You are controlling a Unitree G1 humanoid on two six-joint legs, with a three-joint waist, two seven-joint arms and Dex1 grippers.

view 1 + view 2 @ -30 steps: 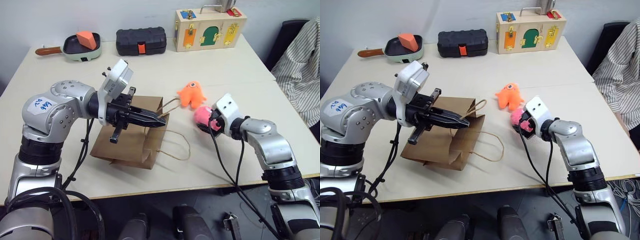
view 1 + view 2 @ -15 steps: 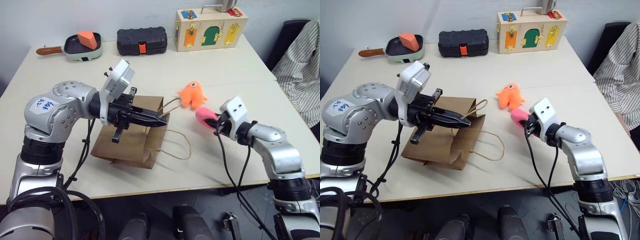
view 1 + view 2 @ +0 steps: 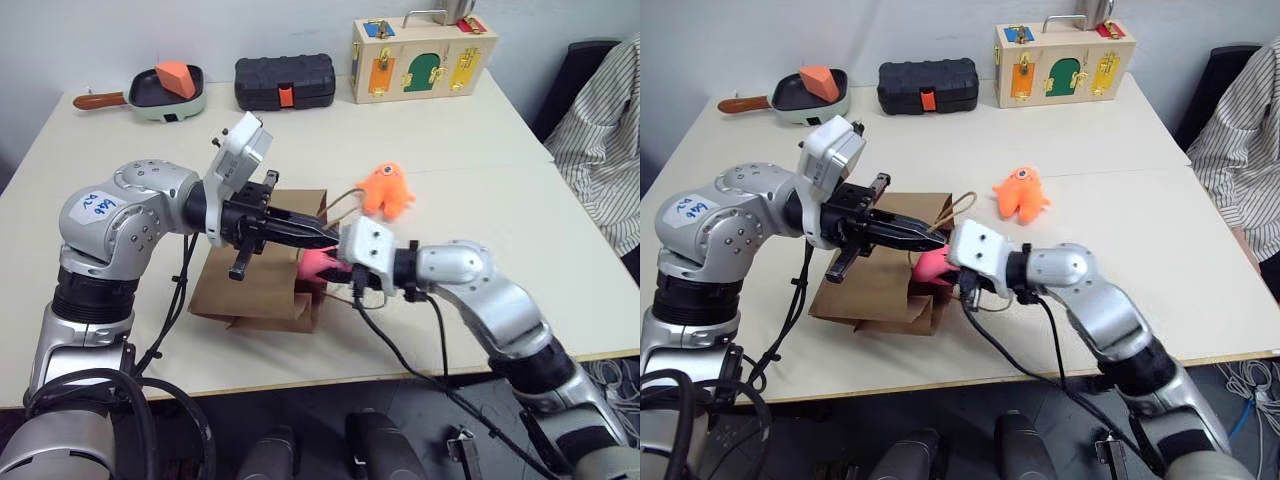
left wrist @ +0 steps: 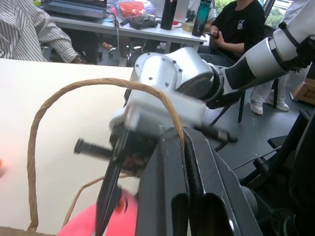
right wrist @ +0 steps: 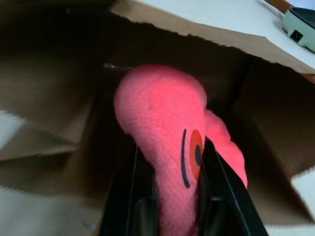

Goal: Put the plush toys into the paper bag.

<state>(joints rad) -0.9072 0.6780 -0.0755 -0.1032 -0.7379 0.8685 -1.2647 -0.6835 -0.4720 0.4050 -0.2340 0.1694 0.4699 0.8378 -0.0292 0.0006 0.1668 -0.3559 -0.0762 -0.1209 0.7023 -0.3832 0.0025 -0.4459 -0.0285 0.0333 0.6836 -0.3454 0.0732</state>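
**Pink plush at the bag mouth: risks of the drop**

We see the right claw [image 5: 167,206] clenched on the pink plush toy [image 5: 165,128], its two fingers pressing the toy's sides. Straight ahead of this claw gapes the dark mouth of the paper bag [image 3: 255,285], which lies on the counter [image 3: 470,160]. The toy's leading end is at the opening, but we cannot tell how far inside it sits. The left claw [image 3: 318,240], just above the right one, is clamped shut on a cord handle [image 4: 98,88], lifting the bag's upper lip. The orange plush toy [image 3: 384,189] rests on the counter beyond the right claw, apart from the bag.

We judge three hazards. If the right claw lets go too near the lip, the toy may roll back out onto the counter, since the bag lies almost flat. If the thin cord slips from the left claw, the mouth could collapse onto the toy. The two claws are close together, so a careless retreat might knock the handle or drag the bag.
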